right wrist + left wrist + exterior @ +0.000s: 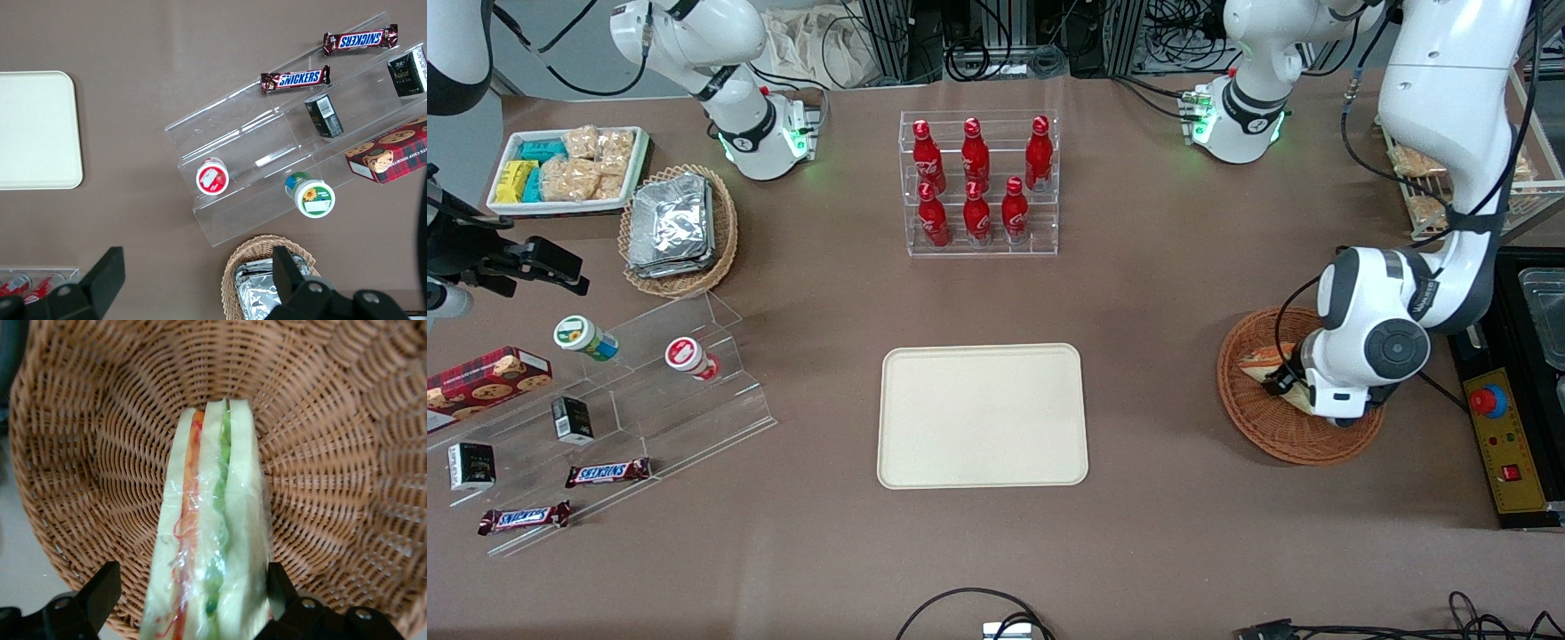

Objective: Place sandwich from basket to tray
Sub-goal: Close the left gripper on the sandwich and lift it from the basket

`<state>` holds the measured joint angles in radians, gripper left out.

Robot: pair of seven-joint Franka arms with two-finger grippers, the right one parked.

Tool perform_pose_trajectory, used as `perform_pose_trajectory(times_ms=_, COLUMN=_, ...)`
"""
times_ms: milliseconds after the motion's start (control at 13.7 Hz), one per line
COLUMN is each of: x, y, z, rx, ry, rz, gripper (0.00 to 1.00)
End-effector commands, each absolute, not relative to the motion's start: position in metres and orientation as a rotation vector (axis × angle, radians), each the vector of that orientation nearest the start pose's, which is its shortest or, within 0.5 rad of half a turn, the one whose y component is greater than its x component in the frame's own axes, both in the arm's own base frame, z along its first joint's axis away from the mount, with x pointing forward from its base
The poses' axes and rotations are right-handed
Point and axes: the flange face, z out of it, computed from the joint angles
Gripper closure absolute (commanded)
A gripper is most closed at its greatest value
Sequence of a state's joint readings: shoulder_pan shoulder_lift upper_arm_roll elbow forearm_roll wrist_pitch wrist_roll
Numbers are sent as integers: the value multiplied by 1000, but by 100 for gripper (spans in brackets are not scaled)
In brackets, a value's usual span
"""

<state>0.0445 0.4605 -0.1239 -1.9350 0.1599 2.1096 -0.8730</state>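
Note:
The wrapped sandwich (213,540) lies on its edge in the reddish-brown wicker basket (320,453), showing its orange-red and green filling. My left gripper (193,590) is down in the basket with its jaws open, one finger on each side of the sandwich. One finger (280,583) is right at the bread and the other (103,587) stands a little apart from it. In the front view the basket (1254,427) is toward the working arm's end, and the gripper (1294,378) covers most of the sandwich (1258,363). The cream tray (983,416) is empty at mid-table.
A clear rack of red bottles (980,182) stands farther from the front camera than the tray. A tan basket of foil packets (679,227), a white snack tray (569,169) and an acrylic snack stand (631,391) lie toward the parked arm's end. A control box (1498,436) sits beside the basket.

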Motion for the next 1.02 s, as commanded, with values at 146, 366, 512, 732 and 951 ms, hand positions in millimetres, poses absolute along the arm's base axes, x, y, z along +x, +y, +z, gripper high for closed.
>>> perform_pose_trajectory(times_ms=146, x=598, y=-45, z=236, rx=-2745, ry=-1043, rz=293, gripper=91)
perform_pose_trajectory(times_ms=366, x=608, y=-50, z=265, rx=-2822, ry=-875, rz=232, gripper=100)
perform_pose_trajectory(times_ms=512, x=620, y=-51, z=301, rx=-2877, ry=-744, rz=189, gripper=100)
perform_pose_trajectory(times_ms=732, x=641, y=-75, z=367, rx=-2900, ry=-584, rz=255, gripper=100)
perform_pose_trajectory(times_ms=951, x=647, y=-120, z=430, rx=-2939, ry=-311, rz=244, gripper=100)
